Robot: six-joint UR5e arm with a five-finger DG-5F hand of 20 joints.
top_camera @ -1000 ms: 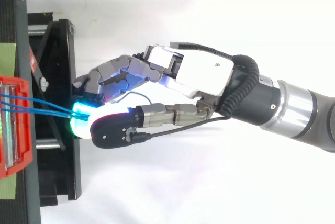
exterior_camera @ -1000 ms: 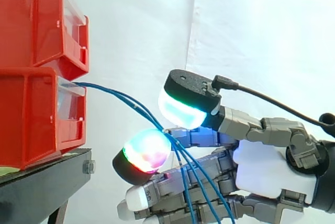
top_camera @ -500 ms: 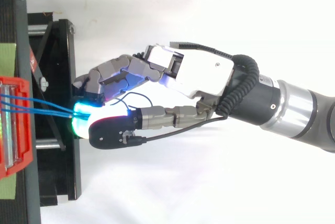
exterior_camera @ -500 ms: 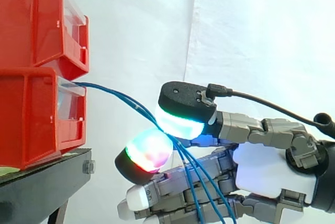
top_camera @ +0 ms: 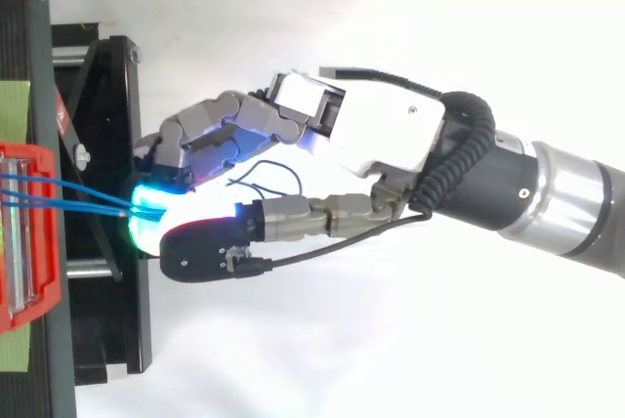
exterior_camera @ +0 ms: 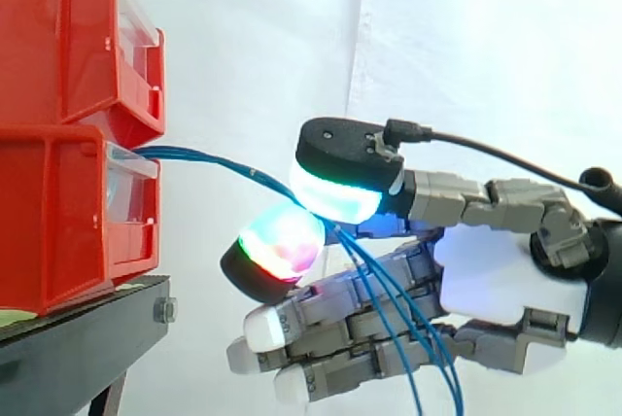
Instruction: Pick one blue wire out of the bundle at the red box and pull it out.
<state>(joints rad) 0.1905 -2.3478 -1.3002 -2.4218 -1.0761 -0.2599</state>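
A bundle of thin blue wires point(exterior_camera: 219, 165) leaves the lower red bin point(exterior_camera: 58, 212) and runs right to my hand point(exterior_camera: 505, 280). Two glowing fingertips point(exterior_camera: 335, 197) are pressed together round the wires, one pad above and one below, a short way off the bin's front. Past the pinch the wires hang down across the lower fingers. How many wires sit inside the pinch I cannot tell. In the top view the blue wires point(top_camera: 78, 198) stretch from the red bin point(top_camera: 44, 242) to the hand point(top_camera: 391, 130), which reaches in from the right.
A second red bin point(exterior_camera: 68, 37) is stacked on the lower one. Both rest on a black stand point(exterior_camera: 87, 338), whose frame point(top_camera: 107, 145) lies under the fingertips in the top view. A white curtain point(exterior_camera: 466, 56) hangs behind.
The upper glowing pad came down to meet the lower one, closing the gap round the wires. The hand lifted slightly, and the wires by the bin now run flatter.
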